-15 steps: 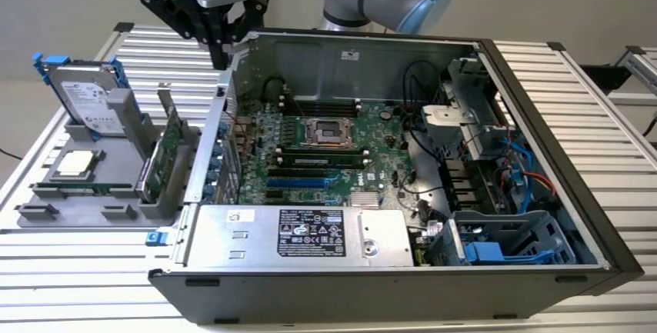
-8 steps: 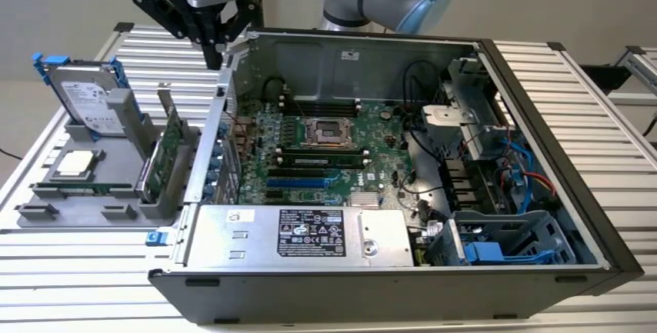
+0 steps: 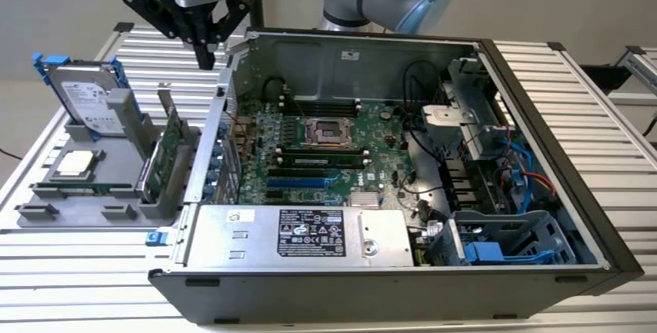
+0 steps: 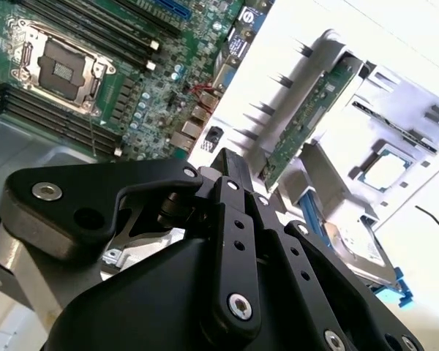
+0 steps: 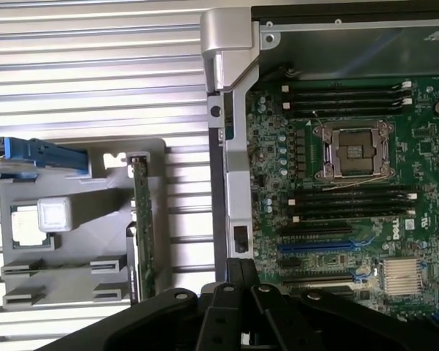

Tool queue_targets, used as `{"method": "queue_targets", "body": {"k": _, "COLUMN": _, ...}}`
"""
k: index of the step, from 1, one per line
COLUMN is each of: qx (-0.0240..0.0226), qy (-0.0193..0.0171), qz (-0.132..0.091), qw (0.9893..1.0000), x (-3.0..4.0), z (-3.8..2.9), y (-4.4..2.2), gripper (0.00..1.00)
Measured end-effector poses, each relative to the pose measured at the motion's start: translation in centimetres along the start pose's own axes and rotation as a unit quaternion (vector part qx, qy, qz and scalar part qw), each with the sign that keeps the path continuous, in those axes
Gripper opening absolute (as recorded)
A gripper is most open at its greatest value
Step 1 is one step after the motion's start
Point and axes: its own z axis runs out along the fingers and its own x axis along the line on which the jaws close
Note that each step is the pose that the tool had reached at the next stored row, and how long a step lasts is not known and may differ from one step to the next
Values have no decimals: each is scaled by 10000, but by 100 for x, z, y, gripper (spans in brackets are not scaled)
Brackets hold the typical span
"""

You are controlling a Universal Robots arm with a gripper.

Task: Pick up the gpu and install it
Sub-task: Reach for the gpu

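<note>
At the upper left of the exterior view, the gripper (image 3: pixel 208 60) hangs point-down above the table, its jaws closed together on nothing. It sits over the gap between the grey holder (image 3: pixel 67 214) and the outer wall of the computer case (image 3: pixel 359 60), touching neither.

The gpu (image 3: pixel 168 160) stands on edge in a slot of the grey holder, at the exterior view's left. Its silver end bracket rises above it, and it is just beside the case wall. It is below the gripper and well apart from it. In the first wrist view the gpu (image 5: pixel 141 219) shows edge-on as a thin green strip, and in the second wrist view it leans up out of its slot (image 4: pixel 307 117).

The holder also carries:
- a hard drive (image 3: pixel 88 98) with blue rails, propped upright at its far end
- a square processor chip (image 3: pixel 74 164), lying flat in a recess
- a long thin memory stick (image 3: pixel 88 189), lying along its near edge

The case lies open on its side on the slatted table (image 3: pixel 92 271). Inside it are:
- the green motherboard (image 3: pixel 380 156), with a processor socket (image 3: pixel 331 129) near its middle
- a silver power supply (image 3: pixel 298 233), along the near wall
- a grey drive cage (image 3: pixel 503 237), at the lower right, with cables above it
</note>
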Motion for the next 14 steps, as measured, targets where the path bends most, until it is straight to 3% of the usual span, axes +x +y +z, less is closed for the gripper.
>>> {"method": "queue_targets", "body": {"k": 14, "qx": 0, "qy": 0, "qz": 0, "qw": 10000, "x": 152, "z": -4, "y": -22, "gripper": 0}}
